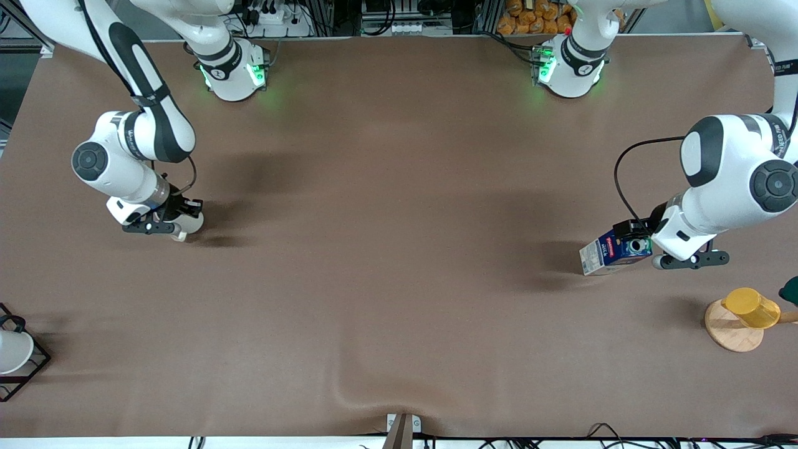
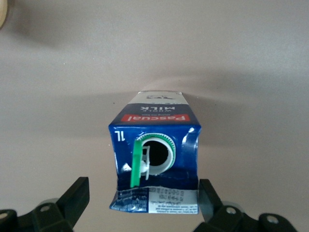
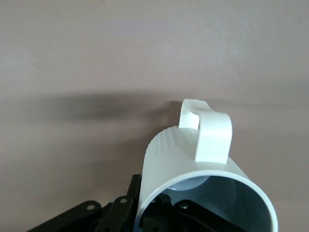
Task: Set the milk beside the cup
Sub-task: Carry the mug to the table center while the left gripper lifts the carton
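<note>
Nearest the front camera, at the left arm's end of the desk, a yellow cup hangs on a wooden mug stand with a round base. At the right arm's end, just as near, a black wire rack holds a white cup at the edge of the view.

Farther from the camera than the yellow cup, the milk rests on the desk toward the left arm's end, standing upright so that its top faces the left hand. In the left wrist view the carton shows its round spout with the green cap flipped open, and the dark fingers stand spread on either side of it without touching it, so the left hand is released.

Well apart, toward the right arm's end, the right hand sits low at the desk and is clenched on the cup. In the right wrist view the cream mug is held upright, its handle at the side and its grey inside showing, with the rim gripped by the fingers.
</note>
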Controlling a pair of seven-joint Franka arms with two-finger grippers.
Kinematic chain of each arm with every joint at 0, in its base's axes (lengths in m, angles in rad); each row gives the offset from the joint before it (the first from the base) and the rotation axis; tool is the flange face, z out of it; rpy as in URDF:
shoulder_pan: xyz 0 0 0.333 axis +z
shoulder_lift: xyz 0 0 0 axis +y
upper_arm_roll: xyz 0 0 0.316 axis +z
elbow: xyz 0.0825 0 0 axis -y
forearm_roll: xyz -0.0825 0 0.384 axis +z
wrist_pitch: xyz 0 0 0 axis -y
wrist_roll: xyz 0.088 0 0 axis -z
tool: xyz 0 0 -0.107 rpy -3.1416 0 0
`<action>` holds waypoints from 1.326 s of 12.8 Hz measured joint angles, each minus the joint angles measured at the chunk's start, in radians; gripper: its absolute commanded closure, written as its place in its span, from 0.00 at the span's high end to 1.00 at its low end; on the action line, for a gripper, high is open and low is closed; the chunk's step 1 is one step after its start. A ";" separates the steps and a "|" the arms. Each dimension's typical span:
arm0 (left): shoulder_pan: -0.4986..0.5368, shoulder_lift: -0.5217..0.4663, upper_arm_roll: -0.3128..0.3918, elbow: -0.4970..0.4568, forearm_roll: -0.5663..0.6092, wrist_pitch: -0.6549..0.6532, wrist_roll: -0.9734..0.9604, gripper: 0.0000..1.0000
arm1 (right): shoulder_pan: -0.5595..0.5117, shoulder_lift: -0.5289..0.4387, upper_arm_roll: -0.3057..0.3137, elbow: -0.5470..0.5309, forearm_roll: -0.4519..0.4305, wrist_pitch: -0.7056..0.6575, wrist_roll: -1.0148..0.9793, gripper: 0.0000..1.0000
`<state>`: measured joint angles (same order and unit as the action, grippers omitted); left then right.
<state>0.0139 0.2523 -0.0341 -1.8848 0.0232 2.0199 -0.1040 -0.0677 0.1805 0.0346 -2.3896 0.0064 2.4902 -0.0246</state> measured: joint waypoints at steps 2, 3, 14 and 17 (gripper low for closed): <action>-0.001 0.000 -0.001 0.002 0.000 0.001 0.000 1.00 | 0.106 -0.031 0.015 0.057 0.001 -0.056 0.099 0.00; -0.001 0.000 -0.001 0.002 0.000 0.001 0.000 1.00 | 0.182 -0.040 0.022 0.098 0.001 -0.075 0.177 0.00; 0.001 0.024 -0.001 -0.002 -0.001 0.001 -0.001 0.52 | 0.800 0.388 0.029 0.691 0.150 -0.229 0.725 0.00; -0.001 0.024 -0.002 0.001 -0.001 0.001 -0.001 0.42 | 0.851 0.418 0.029 0.698 0.150 -0.247 0.780 0.38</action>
<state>0.0133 0.2763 -0.0364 -1.8838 0.0226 2.0207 -0.1051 0.7835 0.5988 0.0638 -1.6916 0.1565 2.2429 0.7549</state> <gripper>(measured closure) 0.357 0.952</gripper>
